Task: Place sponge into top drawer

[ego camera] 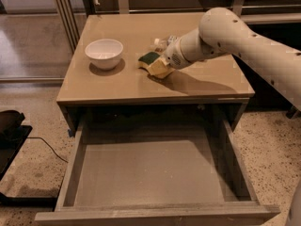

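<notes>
Hand (159, 68) sits at sponge (148, 57) on table (136, 87), top drawer (150, 175) open below.

We see our white gripper (158, 68) at the dark green sponge (149, 58), a white round bowl (104, 52), a tan table (131, 29), and a grey-brown wooden top drawer (70, 173).

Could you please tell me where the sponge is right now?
In the camera view, the sponge lies on the table, just right of the white bowl, with the tool close at its near-right edge.

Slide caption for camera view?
Arm's tool at green-topped yellow sponge on tan table, near white bowl; grey-brown wooden drawer open below.
</notes>
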